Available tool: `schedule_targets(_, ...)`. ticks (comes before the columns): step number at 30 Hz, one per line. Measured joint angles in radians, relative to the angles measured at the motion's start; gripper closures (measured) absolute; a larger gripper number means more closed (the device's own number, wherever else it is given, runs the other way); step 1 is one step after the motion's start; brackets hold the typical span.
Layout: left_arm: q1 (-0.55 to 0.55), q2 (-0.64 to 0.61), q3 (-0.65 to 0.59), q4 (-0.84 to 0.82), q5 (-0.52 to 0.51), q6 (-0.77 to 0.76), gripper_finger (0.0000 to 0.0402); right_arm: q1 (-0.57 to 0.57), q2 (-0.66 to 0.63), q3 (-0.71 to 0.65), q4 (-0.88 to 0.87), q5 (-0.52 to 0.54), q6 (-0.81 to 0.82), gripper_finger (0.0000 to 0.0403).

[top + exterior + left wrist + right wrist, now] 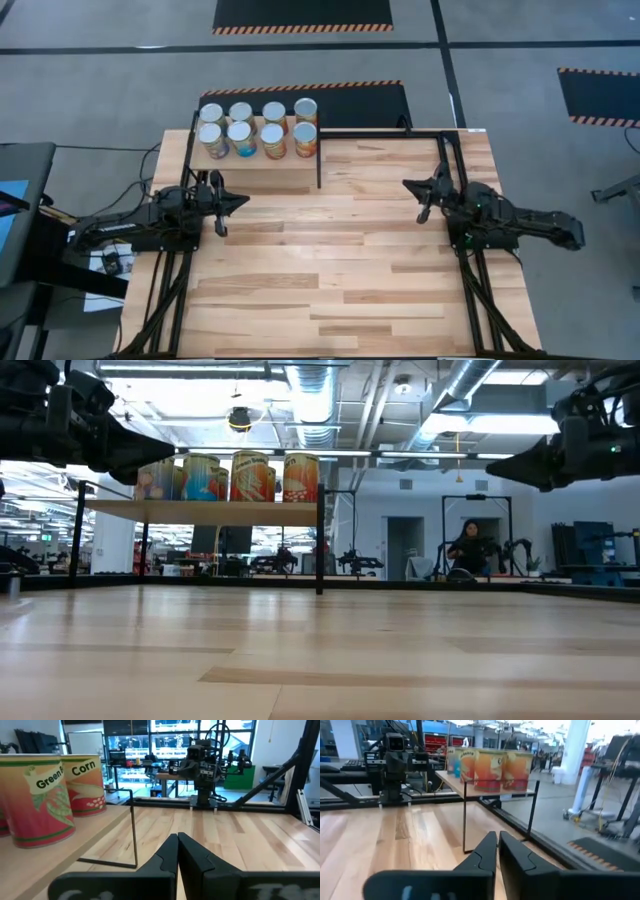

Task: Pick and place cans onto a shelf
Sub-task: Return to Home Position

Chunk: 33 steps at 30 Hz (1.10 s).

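Note:
Several cans [258, 127] stand upright on their bases in two rows on the shelf [260, 176] at the table's far left; they also show in the low view [232, 476] and both wrist views [35, 795] [490, 770]. My left gripper [243, 200] [177, 836] hovers level and shut just near of the shelf, pointing toward the table's middle, with nothing in it. My right gripper [407, 184] [497, 834] hovers level over the table's right side, shut and holding nothing, pointing toward the shelf.
The plank tabletop [340, 270] lies bare between the two arms. A thin black frame post [319, 160] stands at the shelf's right corner. A screen [15, 200] sits off the table's left edge. A person [468, 547] sits far back in the room.

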Motion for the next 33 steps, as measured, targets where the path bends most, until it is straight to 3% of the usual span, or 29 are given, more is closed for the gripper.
schedule_targets(5,0.0,0.0,-0.001,0.0,0.0,0.027,0.0401,-0.001,0.019,0.0,-0.004,0.0,0.047,0.0349)
schedule_targets(33,0.0,0.053,0.001,-0.012,0.001,0.039,0.0401,-0.002,0.019,-0.001,-0.01,0.001,0.047,0.0347)
